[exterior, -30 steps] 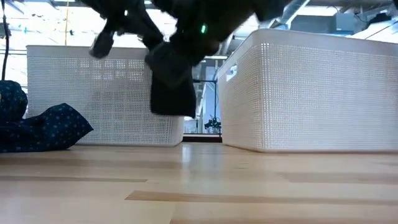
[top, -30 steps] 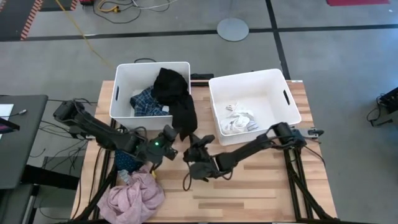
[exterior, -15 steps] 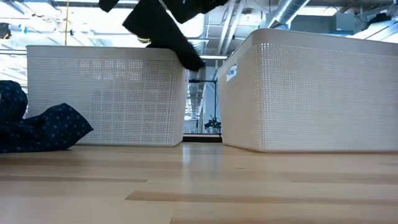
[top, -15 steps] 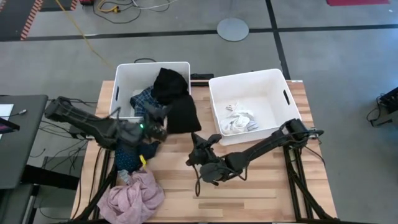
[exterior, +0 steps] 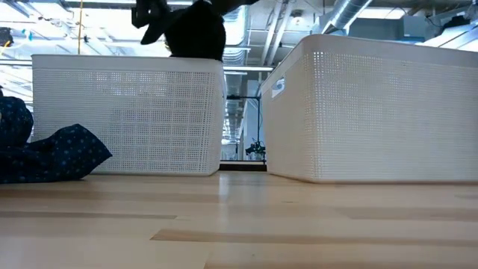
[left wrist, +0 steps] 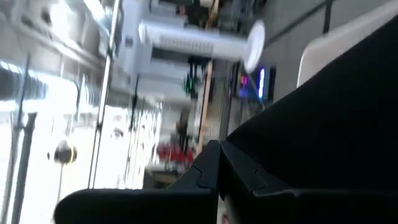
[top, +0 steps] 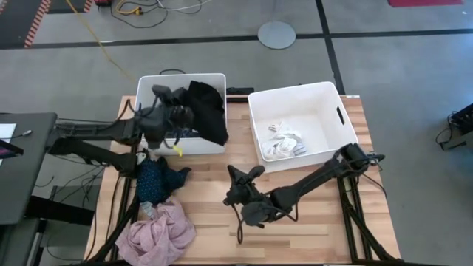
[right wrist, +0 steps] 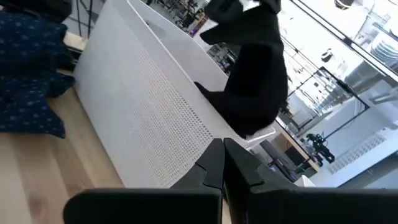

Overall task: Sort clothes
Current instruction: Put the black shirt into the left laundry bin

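Note:
The black garment (top: 208,109) lies heaped on the right front corner of the left white bin (top: 148,89); part of it stands above the rim in the low view (exterior: 196,31) and the right wrist view (right wrist: 252,74). My left gripper (top: 179,116) is shut beside it above the bin. My right gripper (top: 236,179) is shut and empty over the table's middle. The dark navy patterned garment (top: 159,181) and the pink one (top: 159,233) lie on the table at the near left. White socks (top: 284,144) lie in the right bin (top: 329,92). My left gripper is shut against the black garment's raised part (left wrist: 298,124), coming from the table's left above the bin. The cloth itself hides the place of contact, so layer or edge does not show. The garment's lower part rests on the bin's rim (right wrist: 249,127).
The two white bins stand side by side at the table's far side with a narrow gap between them (exterior: 243,149). Bare wood (top: 325,222) lies at the near right. A dark desk (top: 22,162) stands left of the table.
My left gripper has gone up and toward the table's far edge, from in front of the left bin to above it. The black garment's end, which hung down the bin's front wall, has come up onto the bin's corner. My right gripper has drawn back a little toward the near edge.

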Motion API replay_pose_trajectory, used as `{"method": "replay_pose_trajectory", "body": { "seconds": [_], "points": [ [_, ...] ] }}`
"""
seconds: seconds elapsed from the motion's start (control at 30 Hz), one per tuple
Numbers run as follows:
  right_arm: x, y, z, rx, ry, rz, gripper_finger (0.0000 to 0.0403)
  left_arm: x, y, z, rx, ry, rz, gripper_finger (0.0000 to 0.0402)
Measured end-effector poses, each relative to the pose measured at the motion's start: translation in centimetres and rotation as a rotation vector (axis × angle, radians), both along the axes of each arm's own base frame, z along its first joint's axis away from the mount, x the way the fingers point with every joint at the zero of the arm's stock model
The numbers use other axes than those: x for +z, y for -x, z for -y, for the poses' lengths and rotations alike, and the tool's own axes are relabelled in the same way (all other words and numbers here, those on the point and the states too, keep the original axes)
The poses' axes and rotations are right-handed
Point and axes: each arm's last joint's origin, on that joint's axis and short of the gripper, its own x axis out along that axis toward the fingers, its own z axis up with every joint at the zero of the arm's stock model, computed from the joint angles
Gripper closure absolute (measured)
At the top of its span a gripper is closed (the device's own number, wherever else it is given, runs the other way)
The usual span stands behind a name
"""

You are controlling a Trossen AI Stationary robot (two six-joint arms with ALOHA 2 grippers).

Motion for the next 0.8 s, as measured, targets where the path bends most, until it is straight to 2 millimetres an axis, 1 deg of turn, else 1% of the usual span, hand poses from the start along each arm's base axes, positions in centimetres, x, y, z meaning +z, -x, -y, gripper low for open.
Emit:
{"method": "replay_pose_trajectory", "body": {
  "seconds": [0.17, 0.3, 0.5, 0.8],
  "points": [
    [-0.2, 0.4, -0.7, 0.018, 0.011, -0.022, 0.0379, -1.4, 0.9, -2.8, 0.132, 0.052, -0.066, 0.0401],
    [-0.3, 0.6, -1.1, 0.028, 0.014, -0.029, 0.0379, -3.1, 1.8, -4.1, 0.151, 0.154, -0.096, 0.0401],
    [-0.4, 0.7, -1.1, 0.027, 0.010, -0.027, 0.0379, -5.0, 3.0, -4.9, 0.126, 0.348, -0.088, 0.0401],
    [-0.4, 0.6, -1.2, 0.046, -0.010, -0.013, 0.0379, -6.3, 4.3, -5.9, 0.119, 0.580, -0.042, 0.0397]
  ]
}}
